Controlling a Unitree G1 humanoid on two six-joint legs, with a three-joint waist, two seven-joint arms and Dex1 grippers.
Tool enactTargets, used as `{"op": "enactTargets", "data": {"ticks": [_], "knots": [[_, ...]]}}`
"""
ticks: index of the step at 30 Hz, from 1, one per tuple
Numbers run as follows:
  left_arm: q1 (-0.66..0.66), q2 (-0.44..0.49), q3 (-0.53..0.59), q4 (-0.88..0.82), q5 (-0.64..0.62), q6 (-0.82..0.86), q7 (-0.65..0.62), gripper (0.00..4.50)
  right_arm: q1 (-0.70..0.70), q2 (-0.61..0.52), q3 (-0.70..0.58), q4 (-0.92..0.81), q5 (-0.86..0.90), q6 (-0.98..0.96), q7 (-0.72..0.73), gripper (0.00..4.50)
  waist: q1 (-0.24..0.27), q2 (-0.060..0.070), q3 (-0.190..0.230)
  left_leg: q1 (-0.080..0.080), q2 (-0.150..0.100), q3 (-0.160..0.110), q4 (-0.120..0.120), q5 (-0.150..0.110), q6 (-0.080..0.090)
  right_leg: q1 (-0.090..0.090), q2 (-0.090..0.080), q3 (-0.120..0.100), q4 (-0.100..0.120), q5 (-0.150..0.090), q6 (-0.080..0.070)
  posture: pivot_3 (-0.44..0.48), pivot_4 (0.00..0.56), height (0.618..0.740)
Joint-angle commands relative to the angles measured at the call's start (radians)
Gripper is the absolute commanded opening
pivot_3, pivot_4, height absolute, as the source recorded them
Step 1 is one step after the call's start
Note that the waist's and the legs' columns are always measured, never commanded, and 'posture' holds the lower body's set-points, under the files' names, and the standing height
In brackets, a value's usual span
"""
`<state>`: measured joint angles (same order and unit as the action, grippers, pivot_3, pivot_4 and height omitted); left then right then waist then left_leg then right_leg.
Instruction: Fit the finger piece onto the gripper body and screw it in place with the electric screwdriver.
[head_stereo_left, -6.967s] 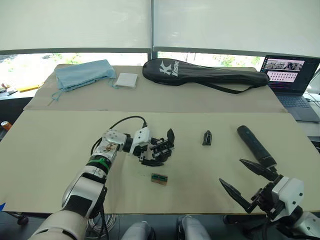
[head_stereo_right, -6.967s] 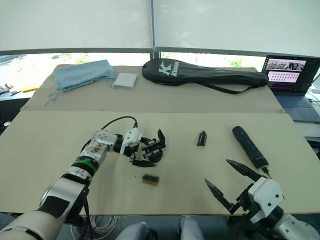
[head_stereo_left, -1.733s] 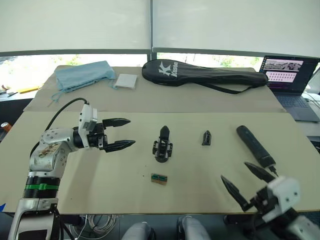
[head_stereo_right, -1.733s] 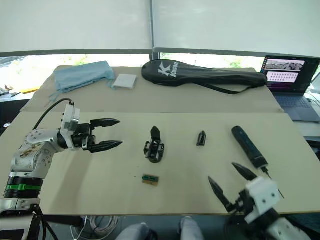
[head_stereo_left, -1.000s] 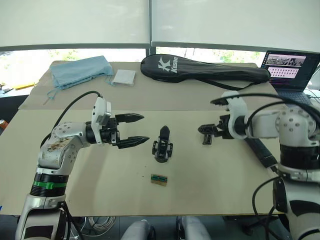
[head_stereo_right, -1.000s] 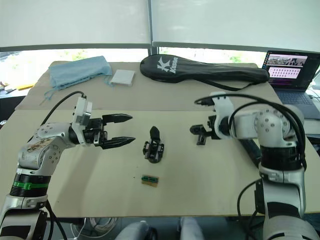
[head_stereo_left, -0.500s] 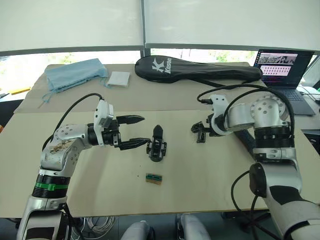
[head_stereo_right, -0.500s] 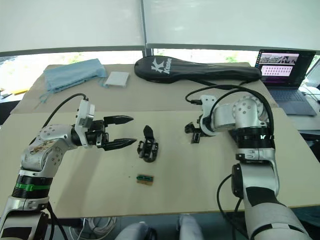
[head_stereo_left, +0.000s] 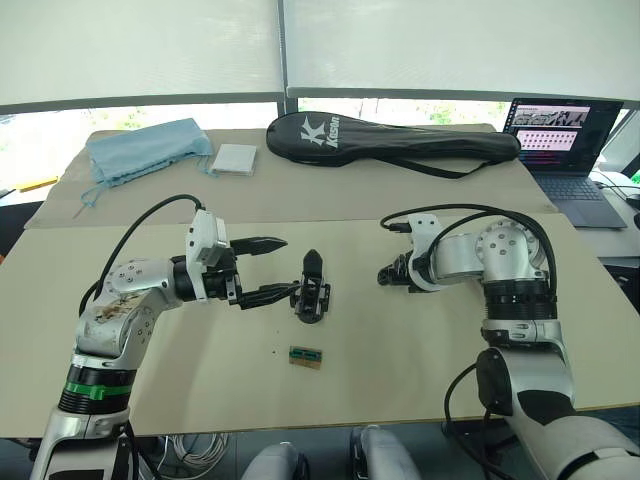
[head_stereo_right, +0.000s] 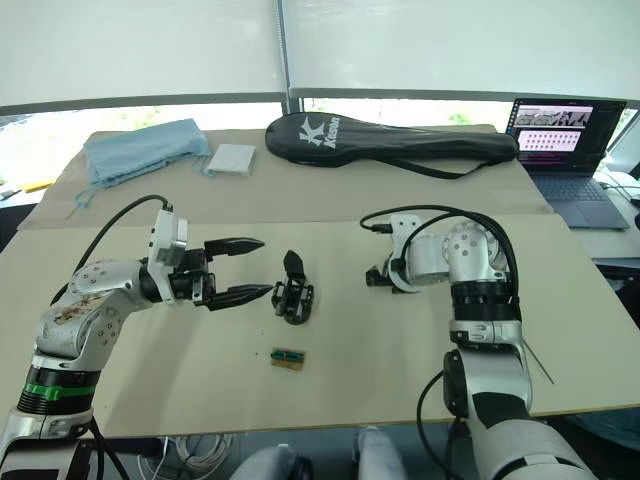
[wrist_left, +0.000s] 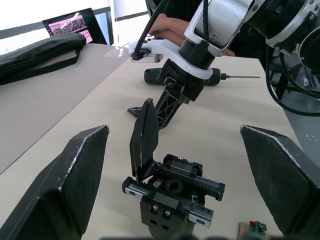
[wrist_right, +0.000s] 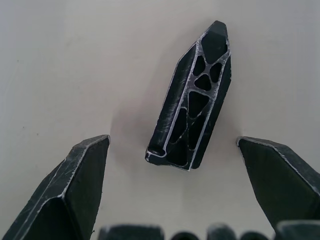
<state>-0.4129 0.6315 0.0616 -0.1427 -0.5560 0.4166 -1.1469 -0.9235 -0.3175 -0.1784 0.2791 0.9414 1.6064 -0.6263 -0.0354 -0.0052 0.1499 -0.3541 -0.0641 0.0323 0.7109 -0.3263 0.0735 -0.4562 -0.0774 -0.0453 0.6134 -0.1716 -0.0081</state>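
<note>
Hovering low over the tan table (head_stereo_left: 150, 390), the right gripper (wrist_right: 180, 170) has its two black fingers spread wide with nothing held, and the small black tapered plastic finger piece (wrist_right: 192, 122) lies flat on the table between them, touching neither. Its long axis runs along the gripper's reach, pointed end at about 12 o'clock from the jaws and blunt ribbed end nearest them, so closing would pinch it across its narrow width. In the head views this piece seems to sit just under the right wrist, though the arm hides most of it there. The left gripper (head_stereo_left: 262, 270) is likewise wide open and empty, its tips just beside the small black blocky gripper body (head_stereo_left: 311, 297), which stands upright at about 9 o'clock from the finger piece. The thick black cylindrical electric screwdriver (wrist_left: 182, 76) lies beyond the right arm, untouched.
</note>
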Motion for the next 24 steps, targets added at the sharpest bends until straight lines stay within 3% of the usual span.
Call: {"op": "enactTargets", "data": {"ticks": [1, 5, 8, 12, 17, 24], "knots": [[0.0, 0.009, 0.027, -0.037, -0.028, 0.0, 0.009, 4.5, 0.007, 0.021, -0.03, -0.006, -0.023, 0.008, -0.007, 3.32, 0.0, 0.0, 0.0, 0.0, 0.0, 0.0, 0.0, 0.0, 0.0, 0.0, 0.0, 0.0, 0.0, 0.0, 0.0, 0.0, 0.15, 0.74], [0.0, 0.01, 0.028, -0.038, -0.028, 0.001, 0.01, 4.5, 0.014, 0.047, -0.037, -0.023, -0.048, 0.008, -0.002, 1.87, -0.005, 0.0, 0.0, 0.0, 0.001, 0.0, 0.0, -0.001, 0.001, 0.0, 0.001, 0.001, 0.0, 0.0, 0.0, 0.0, 0.15, 0.74], [-0.002, 0.011, 0.028, -0.037, -0.028, 0.001, 0.01, 4.5, 0.025, 0.063, -0.04, -0.044, -0.054, 0.008, 0.001, 1.1, -0.006, 0.0, 0.0, 0.0, 0.002, 0.0, 0.0, -0.001, 0.002, 0.0, 0.001, 0.001, 0.0, 0.0, 0.0, 0.0, 0.15, 0.74], [-0.009, 0.008, 0.043, -0.036, -0.04, 0.012, 0.026, 4.5, 0.042, 0.043, -0.024, -0.145, -0.053, 0.008, 0.043, 1.1, -0.006, 0.0, 0.0, 0.0, 0.002, 0.001, 0.0, -0.001, 0.003, 0.0, 0.001, 0.002, 0.0, 0.0, -0.001, 0.0, 0.15, 0.74], [-0.033, -0.025, 0.11, -0.052, -0.151, 0.122, 0.132, 4.5, 0.061, -0.002, -0.044, -0.389, -0.097, -0.039, 0.18, 1.1, -0.001, 0.0, 0.0, -0.004, 0.002, 0.0, 0.0, -0.002, 0.003, -0.003, 0.001, 0.001, 0.0, 0.0, 0.0, 0.0, 0.15, 0.74], [-0.113, -0.138, 0.241, -0.051, -0.408, 0.339, 0.41, 4.5, 0.166, -0.245, 0.151, -0.729, -0.267, -0.447, 0.542, 1.1, 0.023, 0.0, 0.0, -0.004, 0.001, 0.0, 0.001, -0.003, 0.005, -0.002, 0.002, 0.001, -0.001, 0.001, 0.002, 0.0, 0.15, 0.74]]}}
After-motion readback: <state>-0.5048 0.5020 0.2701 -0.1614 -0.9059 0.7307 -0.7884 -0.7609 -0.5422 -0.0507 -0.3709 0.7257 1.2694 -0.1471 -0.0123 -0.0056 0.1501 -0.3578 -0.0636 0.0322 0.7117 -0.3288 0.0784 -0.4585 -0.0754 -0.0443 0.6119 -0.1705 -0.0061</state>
